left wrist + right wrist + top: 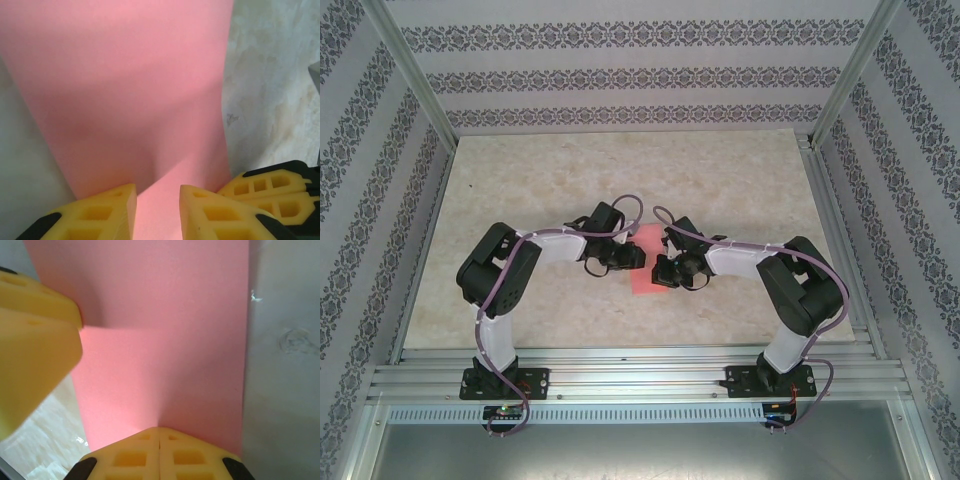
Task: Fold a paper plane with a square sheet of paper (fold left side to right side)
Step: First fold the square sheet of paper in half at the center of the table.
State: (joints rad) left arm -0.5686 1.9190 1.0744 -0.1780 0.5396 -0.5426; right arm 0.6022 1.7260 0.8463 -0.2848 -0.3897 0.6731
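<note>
At table centre: the square sheet of paper [646, 274] lies between your two arms' grippers on the marbled table [570, 170], in the middle of the overhead frame.
Left gripper [158, 200]: at the bottom of its wrist view, the fingers stand a narrow gap apart with pink showing between them. You cannot tell whether the tips press on the sheet.
Right gripper [159, 440]: at the bottom of its wrist view, the fingers are closed tip to tip. They appear to rest on top of the sheet, inside its edges, and a faint ridge runs up from them.
Fold so far: little you can confirm. The sheet bows softly and shows no sharp crease.
Folds to come: the left-to-right fold looks unfinished, and every later fold toward the paper plane is yet to be made. No dart shape shows.
</note>
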